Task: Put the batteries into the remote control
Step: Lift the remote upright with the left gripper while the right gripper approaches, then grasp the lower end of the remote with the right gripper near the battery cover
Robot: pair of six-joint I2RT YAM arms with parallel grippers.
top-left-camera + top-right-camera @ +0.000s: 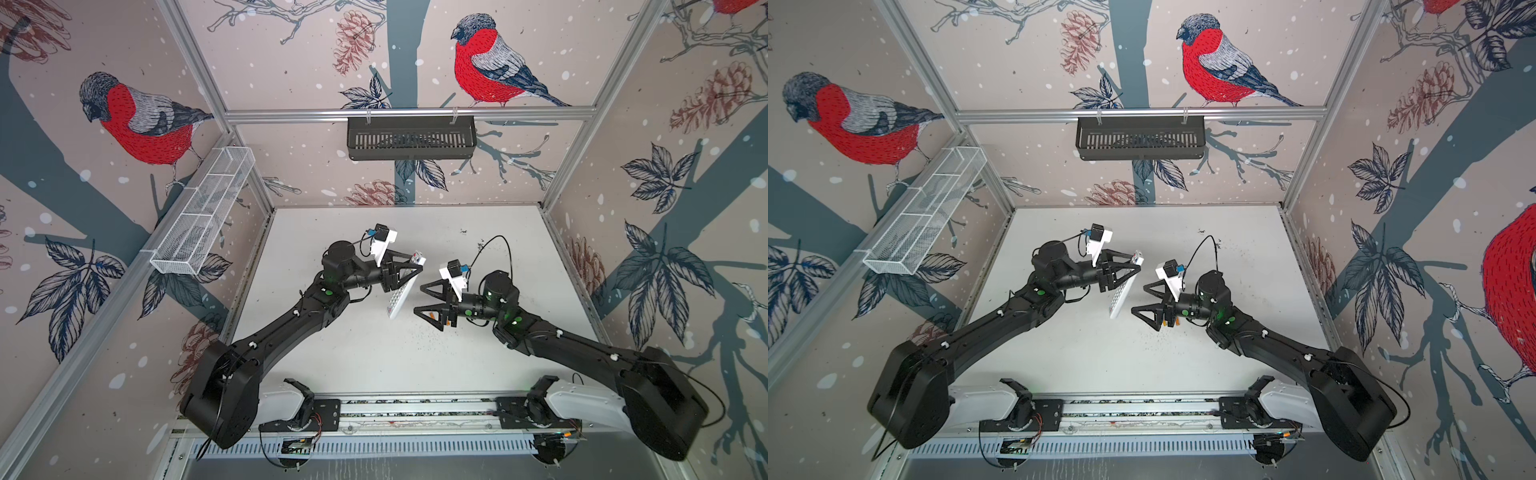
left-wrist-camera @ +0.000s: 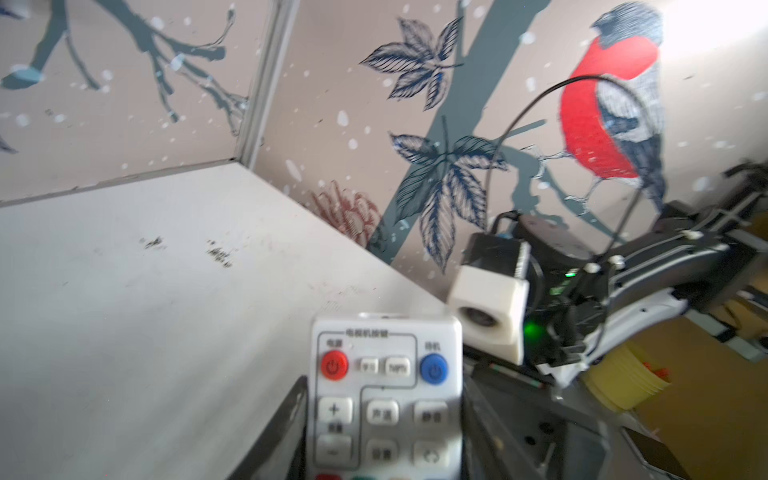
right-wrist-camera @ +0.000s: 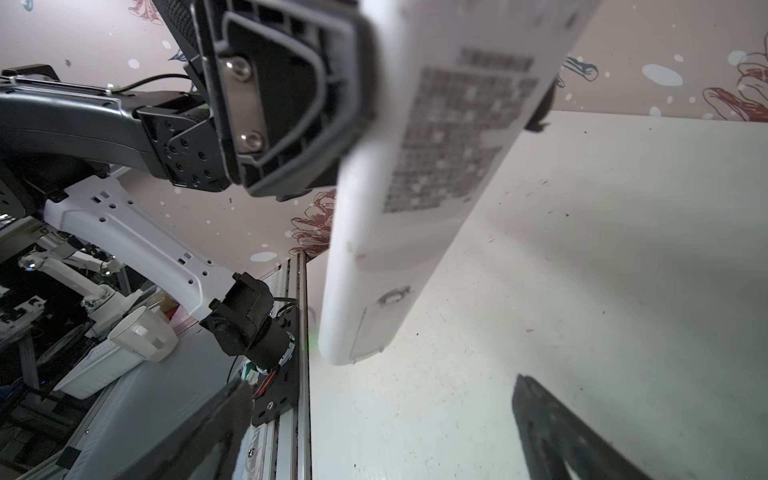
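Walls [image 1: 291, 62]: three sides of an aluminium-framed booth, papered with red-breasted birds, pine cones and grey branches.
Tabletop [image 1: 353, 353]: white, flat, scuffed; dark specks [image 1: 463, 230] scattered near the back and the middle.
Rail [image 1: 415, 409]: runs along the front edge and carries both arm bases.
Wire basket [image 1: 203, 220]: white mesh, long, hung on the left-hand wall frame.
Black basket [image 1: 411, 139]: slotted, hung from the back crossbar.
Left arm [image 1: 282, 328] and right arm [image 1: 582, 345]: black, both reaching inward over the middle of the tabletop.
Left gripper [image 1: 413, 270]: jaws clamped on the upper end of the remote control [image 1: 401, 297].
Right gripper [image 1: 419, 300]: jaws spread wide, nothing between them, pointing at the remote from just beside it, not touching.
Remote control, further: white, long, tilted, lower end hanging toward the tabletop; button face [image 2: 386, 399] turned to the left wrist camera, with one red and one blue round button; plain back with a small latch [image 3: 392, 295] turned to the right gripper.
Batteries [image 1: 1177, 321]: orange slivers on the tabletop under the right gripper's body, mostly hidden by it; apart from the remote.
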